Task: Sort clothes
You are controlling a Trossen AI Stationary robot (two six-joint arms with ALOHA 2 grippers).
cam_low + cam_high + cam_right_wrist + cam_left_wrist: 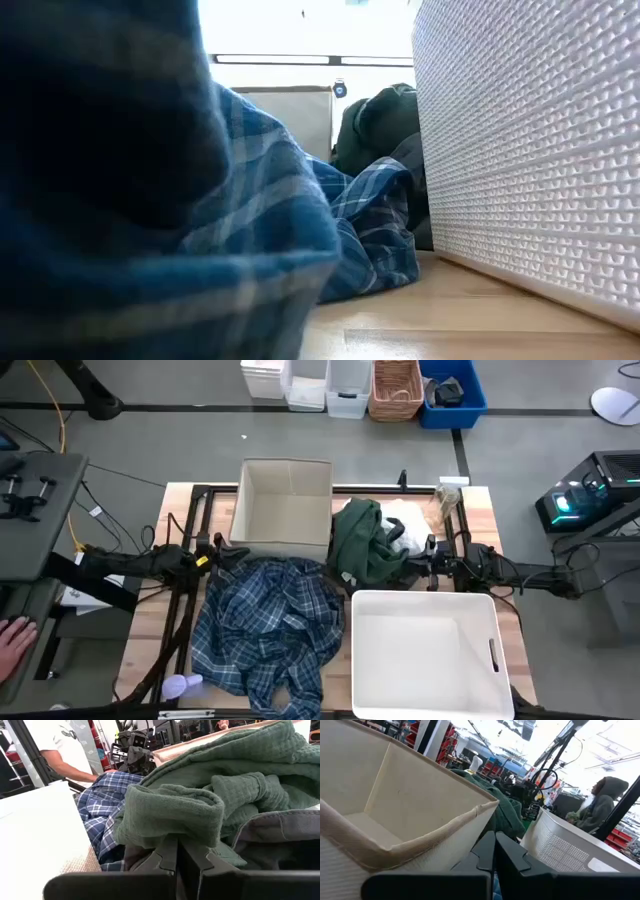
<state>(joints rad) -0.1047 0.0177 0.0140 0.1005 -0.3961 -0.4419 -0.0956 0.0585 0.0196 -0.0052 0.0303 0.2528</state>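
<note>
Both arms' fingers are pressing together, gripping nothing: left fingers (pixel 495 852) beside the beige box (pixel 283 507), right fingers (pixel 178 855) against the green garment (pixel 365 540). The plaid shirt (pixel 265 630) is sprawling mid-counter. Both box and white bin (pixel 425 655) are sitting empty, so sorting seems barely begun.

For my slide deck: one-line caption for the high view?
Plaid shirt and green garment heaped between beige fabric box and empty white bin, arms at either side.

Blue plaid shirt (pixel 300 230) heaped close on bare wood — dark green garment (pixel 385 125) behind, white textured bin (pixel 530 150) alongside.
</note>
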